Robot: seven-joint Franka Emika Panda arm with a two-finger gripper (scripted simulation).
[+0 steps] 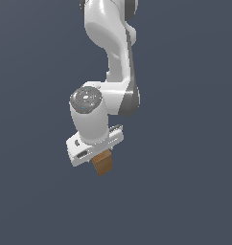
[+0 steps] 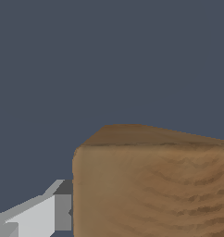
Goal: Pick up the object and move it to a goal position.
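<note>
Exterior view: the arm (image 1: 110, 52) descends from the top edge of the frame, its wrist at the middle. The gripper (image 1: 99, 154) sits at the arm's lower end, tilted so that its side toward the exterior view's left hangs lower than its side toward the exterior view's right. The block (image 1: 103, 163) projects below the gripper body, directly under it and touching it; its upper part is hidden behind the body.

Wrist view: the block (image 2: 151, 185) lies close before the camera, with one finger (image 2: 40, 215) just beside it.
</note>
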